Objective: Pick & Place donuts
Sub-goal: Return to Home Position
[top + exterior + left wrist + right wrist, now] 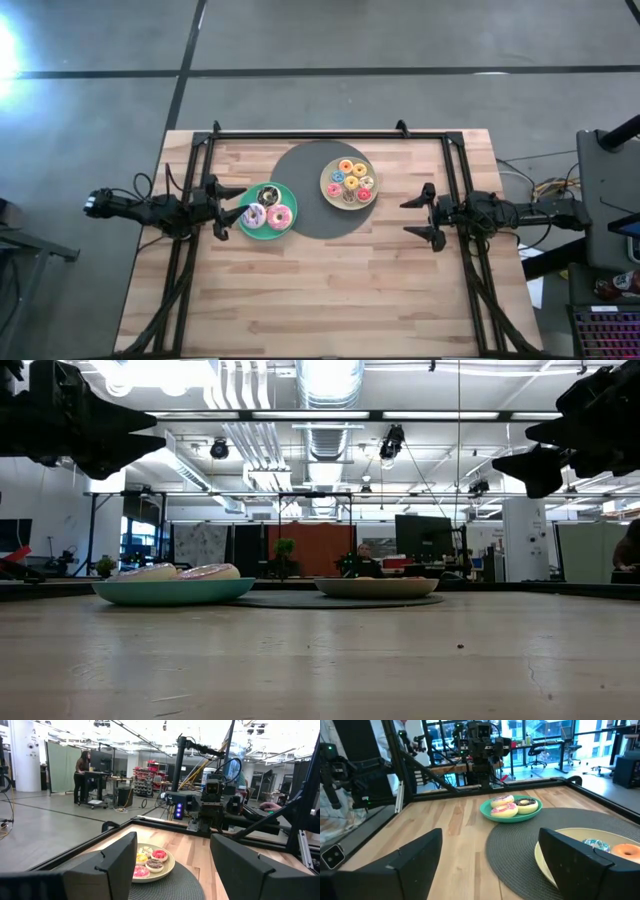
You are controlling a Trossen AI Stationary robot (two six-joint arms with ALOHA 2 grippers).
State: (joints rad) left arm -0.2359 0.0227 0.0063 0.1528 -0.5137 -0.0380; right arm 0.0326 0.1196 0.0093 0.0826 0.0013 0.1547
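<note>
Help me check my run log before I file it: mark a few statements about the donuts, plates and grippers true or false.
1. Three larger donuts lie on the teal plate. True.
2. The small donuts lie on the bare table. False: they sit on the pale plate, which is on the dark mat.
3. The left gripper and the right gripper are both open and empty. True.
4. The teal plate is nearest the right gripper. False: it lies by the left gripper.

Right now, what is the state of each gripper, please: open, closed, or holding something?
Left gripper: open, holding nothing.
Right gripper: open, holding nothing.
</note>
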